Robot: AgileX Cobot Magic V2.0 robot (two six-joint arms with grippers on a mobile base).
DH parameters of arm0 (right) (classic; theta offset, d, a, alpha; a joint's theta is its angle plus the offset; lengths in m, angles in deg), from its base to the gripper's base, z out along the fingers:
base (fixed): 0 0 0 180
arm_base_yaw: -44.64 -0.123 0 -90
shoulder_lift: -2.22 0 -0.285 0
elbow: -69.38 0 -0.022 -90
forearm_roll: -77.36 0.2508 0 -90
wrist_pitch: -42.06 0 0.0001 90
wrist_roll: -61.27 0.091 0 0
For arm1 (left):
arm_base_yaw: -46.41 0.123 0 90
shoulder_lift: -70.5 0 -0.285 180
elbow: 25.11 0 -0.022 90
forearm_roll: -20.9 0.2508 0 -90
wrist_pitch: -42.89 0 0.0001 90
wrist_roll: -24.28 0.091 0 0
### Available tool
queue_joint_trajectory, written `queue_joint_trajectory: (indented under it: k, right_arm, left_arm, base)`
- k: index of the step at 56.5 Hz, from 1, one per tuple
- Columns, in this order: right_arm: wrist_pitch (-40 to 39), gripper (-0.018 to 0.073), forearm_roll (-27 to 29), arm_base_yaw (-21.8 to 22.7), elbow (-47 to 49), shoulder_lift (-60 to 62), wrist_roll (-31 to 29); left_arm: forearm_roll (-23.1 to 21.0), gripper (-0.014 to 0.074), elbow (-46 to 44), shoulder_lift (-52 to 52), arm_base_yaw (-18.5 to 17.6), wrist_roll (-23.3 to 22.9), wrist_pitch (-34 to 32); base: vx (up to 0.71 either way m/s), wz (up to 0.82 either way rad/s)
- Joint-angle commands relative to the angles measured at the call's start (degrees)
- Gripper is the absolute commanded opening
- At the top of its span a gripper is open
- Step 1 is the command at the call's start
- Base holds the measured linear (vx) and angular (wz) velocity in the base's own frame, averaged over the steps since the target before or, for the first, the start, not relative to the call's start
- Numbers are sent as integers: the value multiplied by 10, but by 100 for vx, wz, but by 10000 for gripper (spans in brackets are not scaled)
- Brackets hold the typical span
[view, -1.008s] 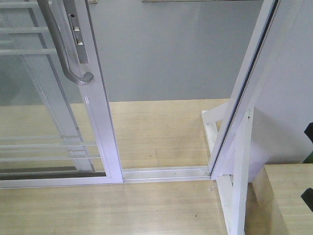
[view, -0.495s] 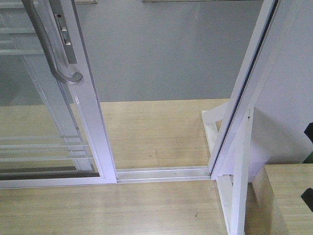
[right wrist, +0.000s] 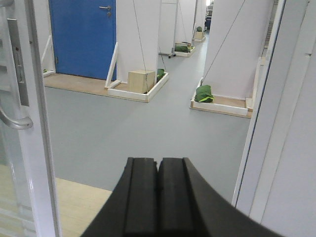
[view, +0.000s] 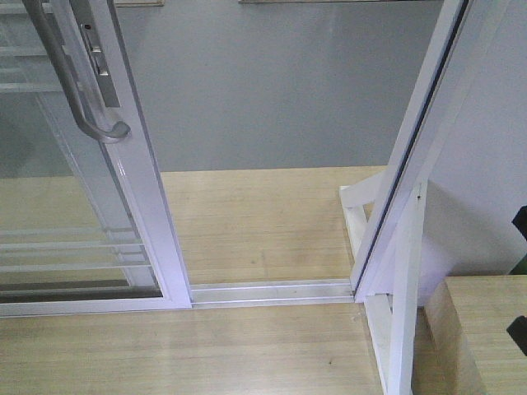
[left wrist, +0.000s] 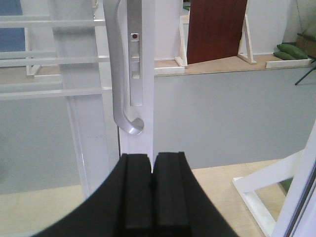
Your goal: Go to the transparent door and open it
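We found the transparent door [view: 123, 177] at the left of the front view, slid aside, its grey handle [view: 74, 82] curving outward, the jamb post [view: 412, 164] well apart. Both our left gripper [left wrist: 152, 163] and right gripper [right wrist: 158, 168] were closed, empty

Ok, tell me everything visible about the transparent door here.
The transparent door is a clear-glass panel in a glossy white frame, crossed by thin horizontal white bars. A grey J-shaped pull handle and a narrow metal lock plate sit on its stile. It stands upright in the floor track, slid left and open, well apart from the jamb post. No claw touches it.
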Motion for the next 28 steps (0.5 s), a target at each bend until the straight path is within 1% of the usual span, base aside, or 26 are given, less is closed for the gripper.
queue_joint_trajectory:
  k: [1, 28]
  right_arm:
    - [-51, -6, -1, 3, 15, -4, 0]
    - [-49, -6, -1, 3, 15, -4, 0]
  left_arm:
    - [-7, 0, -16, -7, -3, -4, -40]
    - [-7, 0, -16, -7, -3, -4, -40]
  base:
    - [0, 0]
    - [0, 0]
